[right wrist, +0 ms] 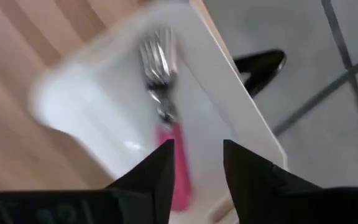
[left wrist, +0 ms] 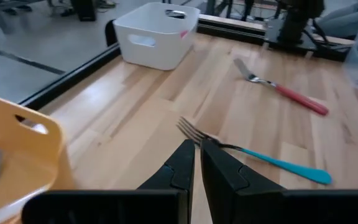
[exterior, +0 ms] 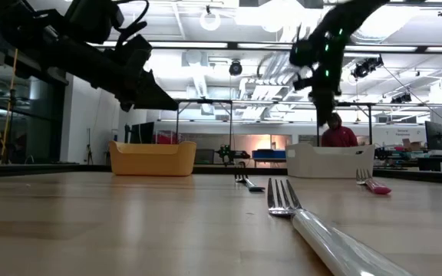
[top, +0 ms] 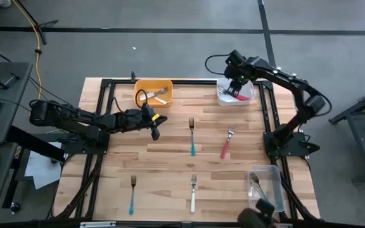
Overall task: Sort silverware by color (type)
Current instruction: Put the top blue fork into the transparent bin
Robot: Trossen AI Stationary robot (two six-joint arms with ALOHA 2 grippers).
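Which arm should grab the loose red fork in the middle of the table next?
Right, probably. Its tool hangs open over the white bin holding red forks, nearer the red fork; the left tool is shut, farther off.

yellow bin (top: 153, 92) | white bin (top: 235, 95) | teal-handled fork (top: 192, 136) | red-handled fork (top: 226, 144)

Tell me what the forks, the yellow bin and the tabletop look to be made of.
Red-handled fork: head looks like bright metal, grey and glinting; handle looks like smooth plastic, one flat colour. The teal-handled fork looks the same. Yellow bin: probably moulded plastic, matte, with rounded corners and a cut-out handle. Tabletop: wood, light planks with visible grain and seams, faintly glossy.
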